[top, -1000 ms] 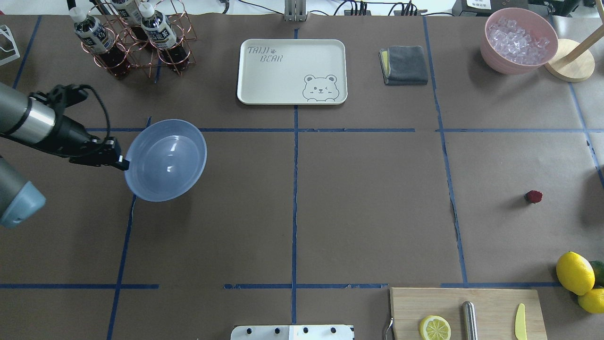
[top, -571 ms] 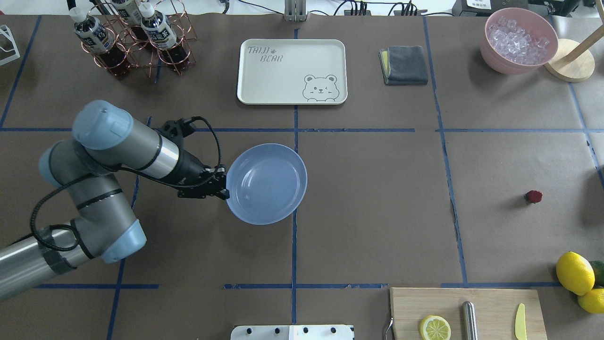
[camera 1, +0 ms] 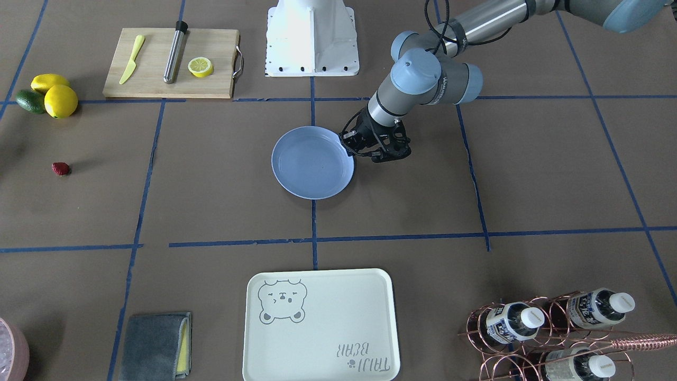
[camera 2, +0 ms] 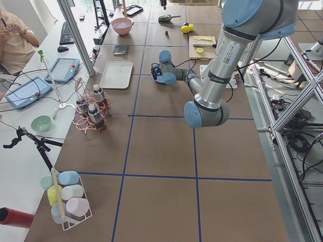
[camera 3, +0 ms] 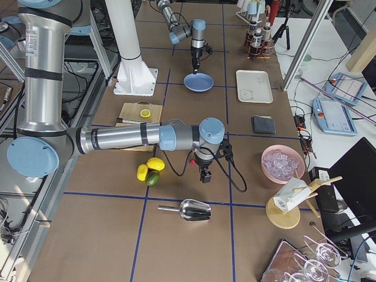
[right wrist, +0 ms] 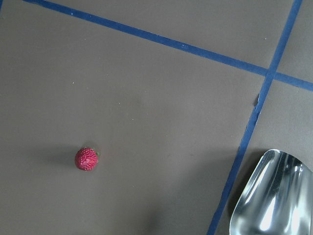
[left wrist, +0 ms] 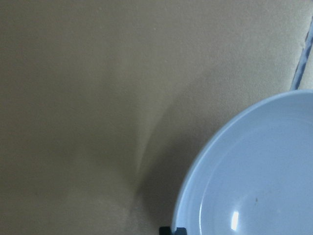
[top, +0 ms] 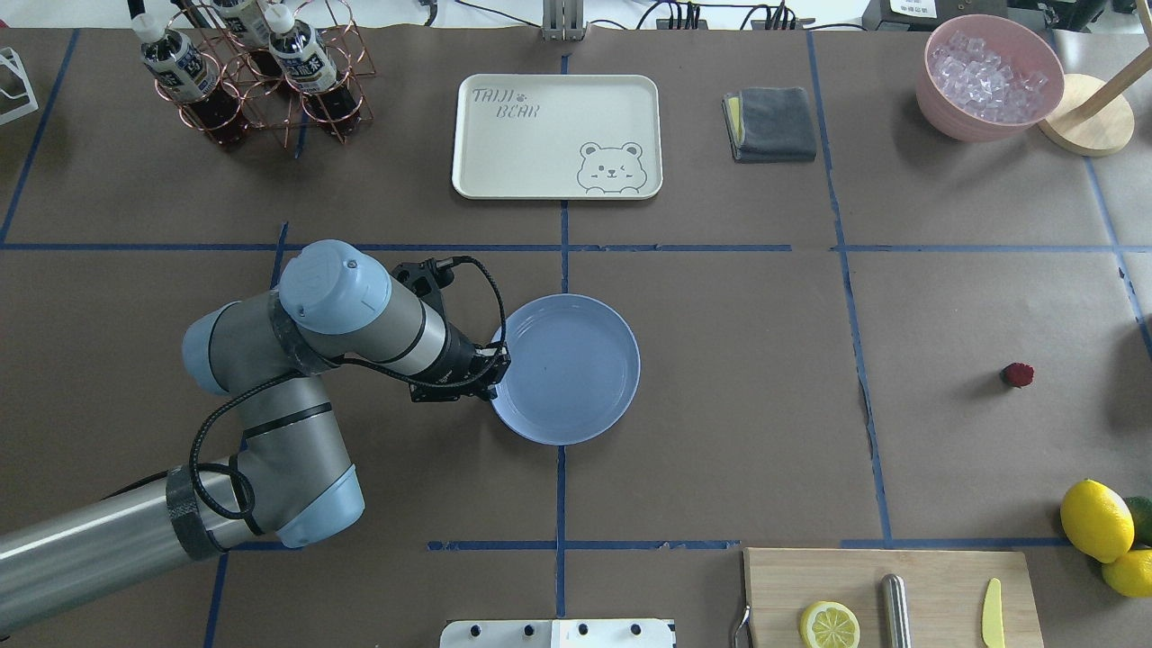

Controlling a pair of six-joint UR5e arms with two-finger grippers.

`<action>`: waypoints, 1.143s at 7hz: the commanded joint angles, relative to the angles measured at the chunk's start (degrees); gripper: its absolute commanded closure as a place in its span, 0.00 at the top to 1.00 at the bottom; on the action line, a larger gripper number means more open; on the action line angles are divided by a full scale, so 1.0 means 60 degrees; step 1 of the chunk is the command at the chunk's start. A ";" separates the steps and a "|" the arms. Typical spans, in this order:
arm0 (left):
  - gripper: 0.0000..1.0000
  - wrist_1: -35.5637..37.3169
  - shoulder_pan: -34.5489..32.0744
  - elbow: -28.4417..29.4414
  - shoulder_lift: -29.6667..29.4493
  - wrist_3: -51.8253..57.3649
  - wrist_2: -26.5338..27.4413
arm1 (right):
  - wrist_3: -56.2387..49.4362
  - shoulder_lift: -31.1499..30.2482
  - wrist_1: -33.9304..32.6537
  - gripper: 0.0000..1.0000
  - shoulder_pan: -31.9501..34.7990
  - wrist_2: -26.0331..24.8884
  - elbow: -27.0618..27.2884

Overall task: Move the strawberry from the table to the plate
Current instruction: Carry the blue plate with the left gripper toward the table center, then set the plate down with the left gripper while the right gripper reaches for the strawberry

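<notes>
The strawberry, small and dark red, lies alone on the brown table far to the right. It also shows in the front view as the strawberry and in the right wrist view as the strawberry. The light blue plate is level and empty at the table's middle, over the centre tape line. My left gripper is shut on its left rim; the same gripper shows in the front view. The right gripper hangs over the strawberry's area, and I cannot tell its state.
A cream bear tray lies behind the plate, with a grey cloth and a pink bowl of ice to its right. A bottle rack stands back left. Lemons, a cutting board and a metal scoop are near the strawberry.
The left arm has carried the plate rightward from the table's left part to the centre line. The plate went from tilted to level. The strawberry has not moved.
</notes>
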 commanded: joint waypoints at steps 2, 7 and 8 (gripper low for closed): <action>0.62 0.0153 -0.0003 -0.0292 -0.0161 -0.0014 0.0085 | 0.0034 0.0015 0.0436 1.00 -0.0170 0.0201 -0.0002; 0.76 0.0138 -0.0443 -0.1906 0.0074 -0.0117 0.0056 | 0.7358 -0.0029 0.5774 1.00 -0.3910 -0.1530 -0.1111; 0.77 0.0138 -0.0443 -0.1906 0.0074 -0.0131 0.0070 | 0.8504 -0.0044 0.6265 1.00 -0.4559 -0.2091 -0.1159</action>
